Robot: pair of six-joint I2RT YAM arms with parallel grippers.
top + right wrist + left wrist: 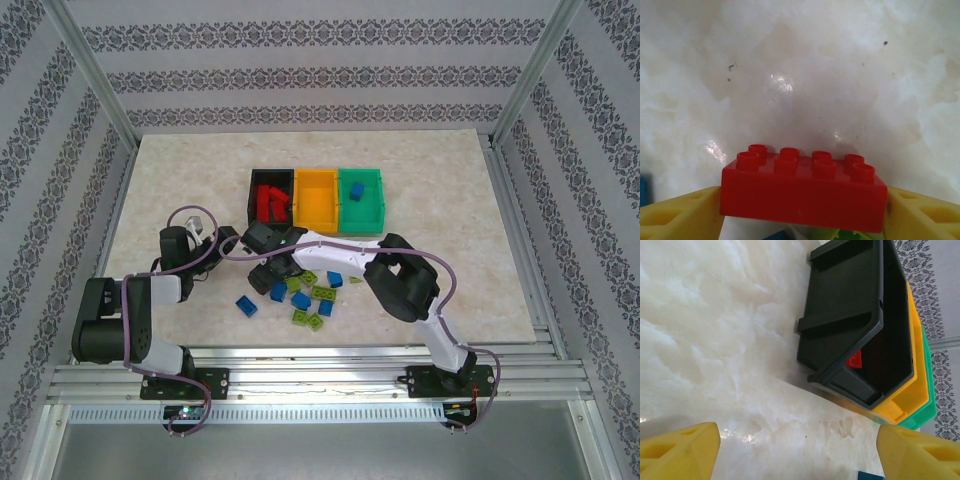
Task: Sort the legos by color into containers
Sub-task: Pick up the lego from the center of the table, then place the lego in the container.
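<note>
Early days, I'd say: the black bin (270, 195) has a few red legos (268, 203). A lone blue lego (356, 188) sits in the green bin (372, 208) two along to its right, the orange-yellow bin (316, 200) between looks bare, and a heap of blue and lime legos (305, 295) waits on the desk (180, 170) just nearside of the black bin. The right arm (400, 280) stretches low to the black bin's near side, the right tool (802, 220) spread wide around a red lego (802, 192), gripped or merely bracketed I can't tell, while the left tool (797, 450) hangs open and empty left of the black bin.

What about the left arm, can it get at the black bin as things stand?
Probably yes: the left hand is open and empty, facing the black bin, with just table between them.
</note>
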